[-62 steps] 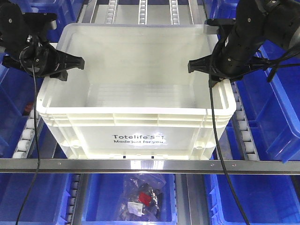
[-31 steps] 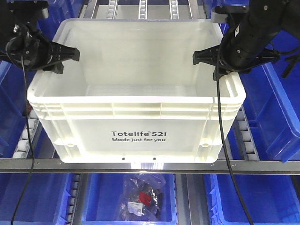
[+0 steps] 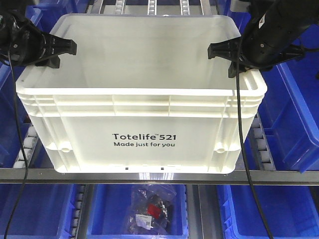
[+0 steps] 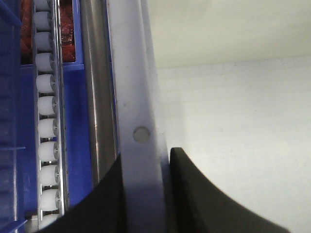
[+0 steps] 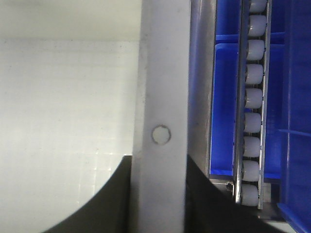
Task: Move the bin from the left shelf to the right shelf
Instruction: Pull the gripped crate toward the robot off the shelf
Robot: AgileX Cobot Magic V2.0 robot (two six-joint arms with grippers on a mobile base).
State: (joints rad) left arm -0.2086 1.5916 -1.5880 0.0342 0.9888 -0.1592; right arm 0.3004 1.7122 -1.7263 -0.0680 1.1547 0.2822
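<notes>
The bin, a large white tote printed "Totelife 521", fills the middle of the front view, and I hold it by its two side rims. My left gripper is shut on the bin's left rim, which passes between its black fingers. My right gripper is shut on the right rim in the same way. Below the bin lies a roller shelf with a shiny steel front rail. I cannot tell whether this is the right shelf.
Blue bins flank the tote on both sides. White roller tracks run along each side. A lower blue bin holds a bagged item. Black cables hang from both arms across the tote's sides.
The bin has risen and come toward the camera, its front wall now larger and above the rail. Both grippers moved up and outward with it, still clamped on the rims.
</notes>
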